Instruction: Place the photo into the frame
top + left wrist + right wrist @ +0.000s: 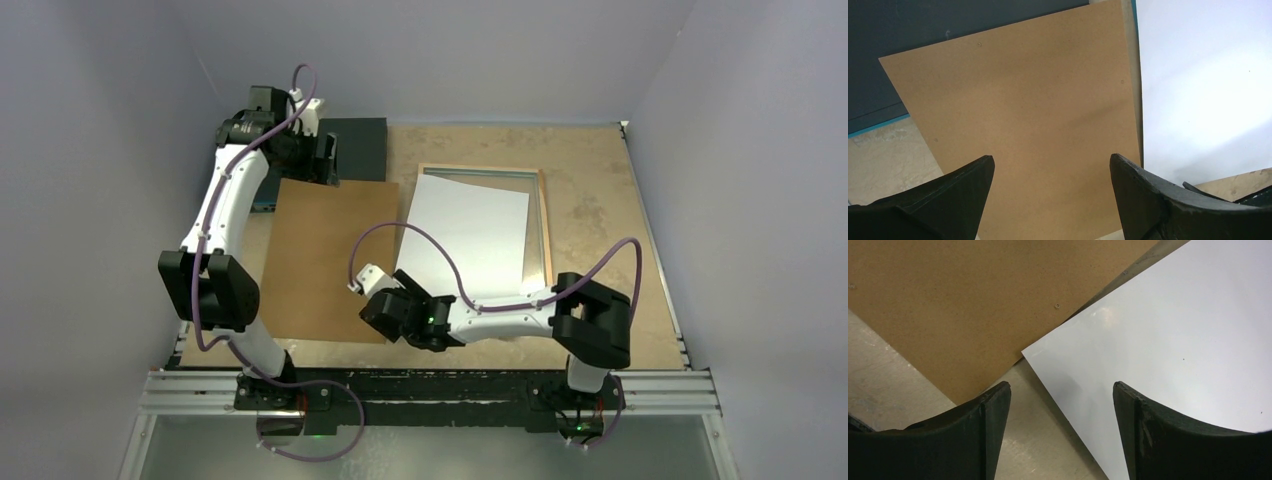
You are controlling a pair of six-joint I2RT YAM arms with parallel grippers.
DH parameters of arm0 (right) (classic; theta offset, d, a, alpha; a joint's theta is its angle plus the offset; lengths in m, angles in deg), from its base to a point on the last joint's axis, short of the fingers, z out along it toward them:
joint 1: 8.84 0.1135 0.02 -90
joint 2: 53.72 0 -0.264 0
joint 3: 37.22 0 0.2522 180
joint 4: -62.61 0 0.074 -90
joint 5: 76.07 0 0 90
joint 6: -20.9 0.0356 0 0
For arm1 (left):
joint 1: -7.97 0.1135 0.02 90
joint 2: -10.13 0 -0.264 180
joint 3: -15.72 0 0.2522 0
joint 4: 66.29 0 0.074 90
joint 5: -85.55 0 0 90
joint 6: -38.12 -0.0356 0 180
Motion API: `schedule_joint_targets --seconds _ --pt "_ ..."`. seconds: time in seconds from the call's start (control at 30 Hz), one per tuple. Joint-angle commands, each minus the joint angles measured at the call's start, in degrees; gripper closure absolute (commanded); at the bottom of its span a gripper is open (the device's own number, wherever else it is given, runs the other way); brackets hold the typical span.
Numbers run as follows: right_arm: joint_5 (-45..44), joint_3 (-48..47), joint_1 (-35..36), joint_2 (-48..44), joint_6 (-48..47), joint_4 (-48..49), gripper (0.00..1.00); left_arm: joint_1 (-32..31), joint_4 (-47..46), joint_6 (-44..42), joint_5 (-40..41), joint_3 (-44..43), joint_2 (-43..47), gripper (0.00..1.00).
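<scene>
My left jaws stand wide and empty above the plain brown backing board (1038,100); my right jaws are released too, grasping nothing. Speckled tan bench (600,200), pale lilac walls. The paper photo (1173,330), white side up, lies skewed across the wood-rimmed rectangular frame (545,215), its corner just ahead of my right jaws

My left tool (1050,165) and right tool (1062,390) both have matte black fingers. They sit on arms (225,195) of white shell with black joints, trailed by purple cables (305,67). The photo (468,235) shows only a plain white face, faintly glossy, with no print visible. The frame (480,169) shows a pale wood-coloured rim, with a sliver of bright blue at one edge seen from my left wrist. The backing board (325,255) is a uniform mid-brown. The box (355,145) is dark slate. The surface (590,180) is beige, mottled with paler patches.
</scene>
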Motion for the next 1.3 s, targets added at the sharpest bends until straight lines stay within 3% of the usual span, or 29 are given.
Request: schedule_joint_targets --seconds 0.0,0.4,0.93,1.27 --pt "0.2 0.4 0.9 -0.6 -1.6 2.3 0.23 0.5 0.3 -1.4 -1.4 -0.4 2.3 0.16" --pt "-7.1 -2.2 0.6 5.1 0.0 -1.6 0.33 0.7 0.2 -0.6 -1.3 -0.9 2.1 0.16" --pt "-8.3 1.1 -3.7 -0.5 4.4 0.9 0.51 0.7 -0.3 -0.2 -2.0 1.4 3.3 0.16" --pt "-8.4 4.2 -4.6 -4.4 4.8 -0.8 0.74 0.8 -0.2 0.0 -2.1 1.5 3.1 0.16"
